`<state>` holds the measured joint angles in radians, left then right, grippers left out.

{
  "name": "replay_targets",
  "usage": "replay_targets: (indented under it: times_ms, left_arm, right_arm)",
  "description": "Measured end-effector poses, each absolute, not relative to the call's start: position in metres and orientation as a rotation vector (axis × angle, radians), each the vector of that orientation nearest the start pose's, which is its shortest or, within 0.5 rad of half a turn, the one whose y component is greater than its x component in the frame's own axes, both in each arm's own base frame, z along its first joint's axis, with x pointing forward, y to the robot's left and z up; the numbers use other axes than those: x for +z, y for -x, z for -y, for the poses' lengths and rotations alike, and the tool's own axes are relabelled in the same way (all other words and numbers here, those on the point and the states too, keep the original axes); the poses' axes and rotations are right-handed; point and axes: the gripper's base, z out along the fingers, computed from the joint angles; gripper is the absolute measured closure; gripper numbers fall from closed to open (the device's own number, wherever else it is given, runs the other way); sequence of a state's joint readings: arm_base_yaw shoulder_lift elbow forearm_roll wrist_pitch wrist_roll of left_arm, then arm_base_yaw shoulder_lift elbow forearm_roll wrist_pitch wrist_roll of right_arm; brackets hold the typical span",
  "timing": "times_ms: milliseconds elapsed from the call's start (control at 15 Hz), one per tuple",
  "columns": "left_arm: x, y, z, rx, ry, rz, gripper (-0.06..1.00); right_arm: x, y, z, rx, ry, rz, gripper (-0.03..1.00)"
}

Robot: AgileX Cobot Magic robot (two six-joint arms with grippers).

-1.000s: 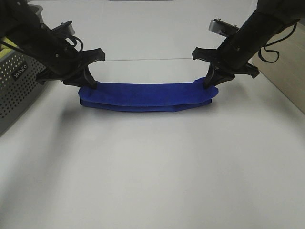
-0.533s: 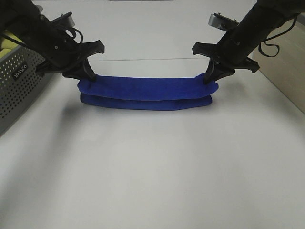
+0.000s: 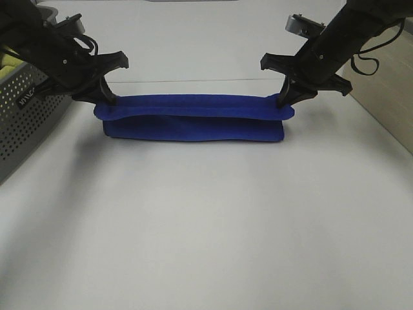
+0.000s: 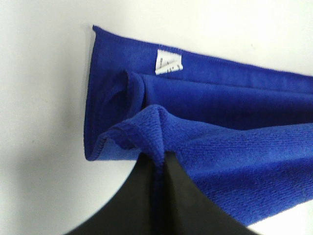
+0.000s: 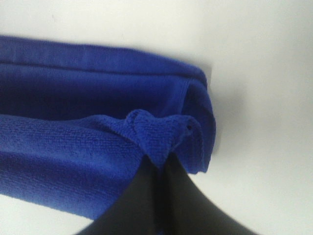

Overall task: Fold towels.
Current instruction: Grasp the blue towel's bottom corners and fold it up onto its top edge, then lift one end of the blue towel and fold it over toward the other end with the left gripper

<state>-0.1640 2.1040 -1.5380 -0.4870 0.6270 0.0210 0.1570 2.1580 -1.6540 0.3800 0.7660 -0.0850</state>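
The royal-blue towel (image 3: 193, 119) hangs stretched in a long band between my two grippers, its lower fold sagging to the white table. My left gripper (image 3: 106, 98) is shut on the towel's left top corner. In the left wrist view the fingers (image 4: 159, 161) pinch a bunched corner of the towel (image 4: 234, 147), and a small white tag (image 4: 168, 62) shows on a lower layer. My right gripper (image 3: 284, 98) is shut on the right top corner. In the right wrist view (image 5: 159, 161) it pinches a bunched corner of the towel (image 5: 73, 147).
A grey perforated basket (image 3: 26, 116) with a yellow-green cloth (image 3: 8, 59) stands at the left edge, close to my left arm. A wooden surface (image 3: 387, 97) borders the table at the right. White table (image 3: 206, 226) lies in front of the towel.
Both grippers have lifted and moved back with the towel's top edge. The towel has risen and opened into a taller band, and the left gripper has moved a little further left.
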Motion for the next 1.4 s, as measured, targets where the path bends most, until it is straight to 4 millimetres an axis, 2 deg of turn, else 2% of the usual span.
replay_targets:
  times_ms: [267, 333, 533, 667, 733, 800, 867, 933, 1000, 1067, 1133, 1400]
  left_arm:
    - [0.173, -0.452, 0.096, -0.523, 0.221, -2.567, 0.91]
    - [0.166, -0.453, 0.097, -0.52, 0.227, -2.577, 0.91]
    - [0.132, -0.455, 0.097, -0.508, 0.247, -2.651, 0.9]
    - [0.121, -0.456, 0.097, -0.498, 0.252, -2.668, 0.77]
    - [0.121, -0.458, 0.093, -0.489, 0.262, -2.649, 0.65]
    - [0.122, -0.46, 0.092, -0.482, 0.267, -2.629, 0.5]
    - [0.122, -0.461, 0.091, -0.478, 0.271, -2.62, 0.43]
    - [0.123, -0.461, 0.091, -0.477, 0.272, -2.617, 0.29]
    - [0.123, -0.461, 0.091, -0.477, 0.272, -2.616, 0.27]
    - [0.122, -0.461, 0.09, -0.469, 0.262, -2.618, 0.24]
    - [0.122, -0.461, 0.09, -0.455, 0.246, -2.621, 0.23]
    - [0.121, -0.46, 0.089, -0.419, 0.173, -2.634, 0.2]
  right_arm:
    - [0.168, -0.461, -0.096, 0.457, -0.025, -2.688, 0.97]
    - [0.153, -0.462, -0.096, 0.458, -0.035, -2.718, 0.97]
    - [0.131, -0.463, -0.096, 0.453, -0.046, -2.762, 0.97]
    - [0.121, -0.463, -0.096, 0.452, -0.053, -2.781, 0.94]
    - [0.119, -0.463, -0.096, 0.447, -0.05, -2.784, 0.9]
    - [0.119, -0.464, -0.096, 0.447, -0.051, -2.783, 0.79]
    - [0.119, -0.464, -0.096, 0.447, -0.051, -2.783, 0.62]
    - [0.119, -0.463, -0.096, 0.449, -0.049, -2.791, 0.44]
    - [0.119, -0.462, -0.096, 0.451, -0.047, -2.799, 0.31]
    - [0.12, -0.46, -0.096, 0.454, -0.037, -2.824, 0.24]
    - [0.123, -0.458, -0.096, 0.452, -0.024, -2.836, 0.19]
    - [0.156, -0.454, -0.093, 0.408, 0.039, -2.793, 0.17]
